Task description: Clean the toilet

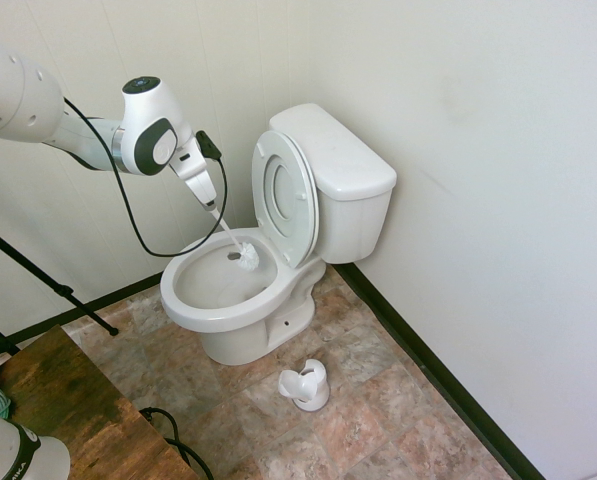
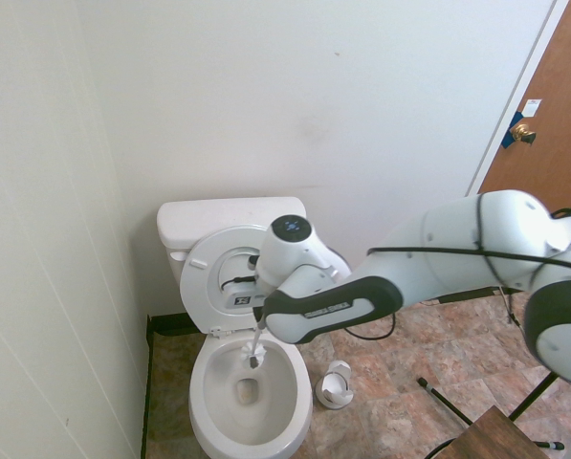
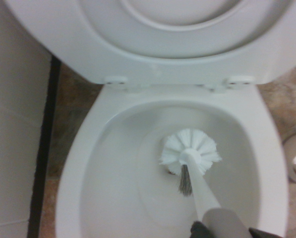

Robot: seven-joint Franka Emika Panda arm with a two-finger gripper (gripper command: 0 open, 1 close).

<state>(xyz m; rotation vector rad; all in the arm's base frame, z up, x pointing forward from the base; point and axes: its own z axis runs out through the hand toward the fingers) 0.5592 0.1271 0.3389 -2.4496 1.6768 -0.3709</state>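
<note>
End effector (image 1: 206, 196), clamped on a toilet brush (image 1: 248, 257) handle, hangs above the open toilet (image 1: 223, 290) bowl, brush head slanting down into the bowl near the raised seat.

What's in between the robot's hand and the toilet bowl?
A white toilet brush. The gripper holds its handle, jaws shut, and the bristle head hangs in the bowl of the toilet. The first exterior view shows it best.

No text in any view is sharp enough to read, except the letters 'IKA' on the robot's base
</note>
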